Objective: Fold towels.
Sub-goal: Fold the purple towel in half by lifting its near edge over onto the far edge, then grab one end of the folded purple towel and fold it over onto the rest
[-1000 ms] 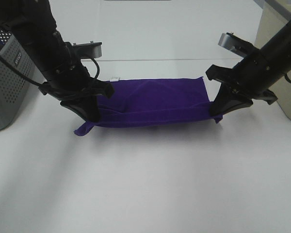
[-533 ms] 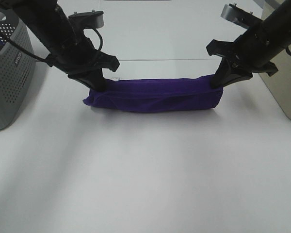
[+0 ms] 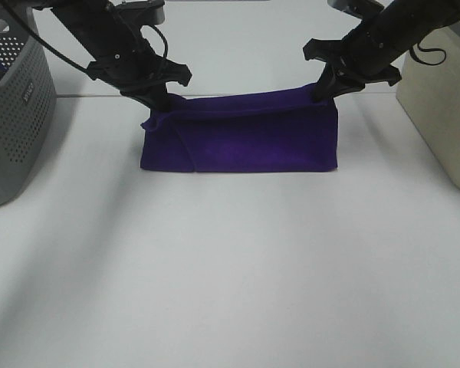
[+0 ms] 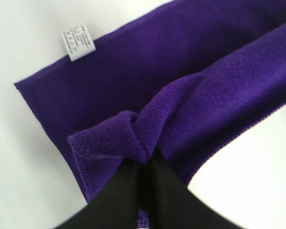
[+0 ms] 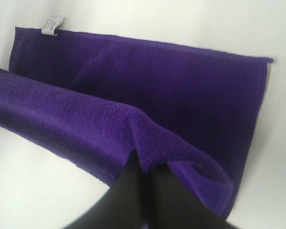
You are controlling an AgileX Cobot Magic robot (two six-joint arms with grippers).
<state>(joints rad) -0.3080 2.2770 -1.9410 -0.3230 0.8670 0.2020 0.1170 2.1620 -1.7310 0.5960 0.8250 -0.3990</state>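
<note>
The deep purple towel [image 3: 241,143] lies on the white table, its front half lifted and carried toward the back edge. My left gripper [image 3: 159,103] is shut on the towel's left front corner [image 4: 133,138]. My right gripper [image 3: 323,90] is shut on the right front corner [image 5: 148,143]. Both hold the lifted edge high above the table. The white tag [image 4: 78,43] sits at the back left corner and also shows in the right wrist view [image 5: 53,24]. The lower layer lies flat under the raised fold.
A grey perforated basket [image 3: 11,115] stands at the left edge of the table. A beige box [image 3: 441,107] stands at the right. A seam line [image 3: 238,93] crosses the table just behind the towel.
Both grippers have moved away from the front toward the back, carrying the towel's front edge up and over. The towel's front edge was already raised and is now farther back and a little higher.
</note>
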